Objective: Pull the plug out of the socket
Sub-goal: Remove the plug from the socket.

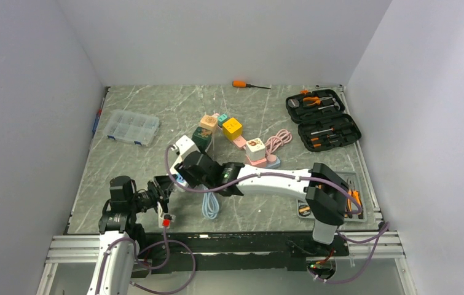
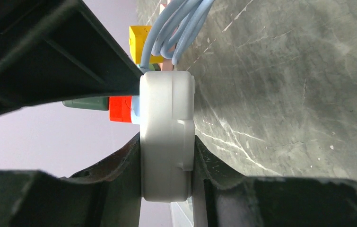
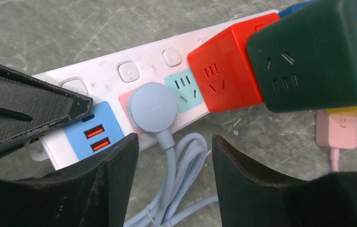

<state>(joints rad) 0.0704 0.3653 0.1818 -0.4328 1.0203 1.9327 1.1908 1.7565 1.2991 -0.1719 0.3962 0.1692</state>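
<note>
Clamps the white power strip in the left claw, pressed together on the strip's end with the body filling the gap between both fingers. Hangs the right claw above the same strip, spread wide and pinching nothing. Finds the round grey-blue plug just ahead of that claw's fingertips, in line with the gap, apart from both fingers and seated flush in a pink socket — so not pulled yet.

Judged from this: bracing done, approach close to done. Left to do: closing in around the round cap, pinching it, drawing it straight off the strip's face against the left claw's hold.

Offers little room. Meets, ahead of one fingertip and past a bare teal socket, a red cube adapter with a dark green cube beside it, both taller than the plug. Meets, ahead of the other fingertip, a blue USB block and a dark finger, probably the left claw's. Has the light blue cable running from the plug's edge back through the gap between the fingers onto the grey counter beneath the claw — apt to snag a closing finger. Gives only a low rounded rim to grip, so likely to slip unless taken squarely.
</note>
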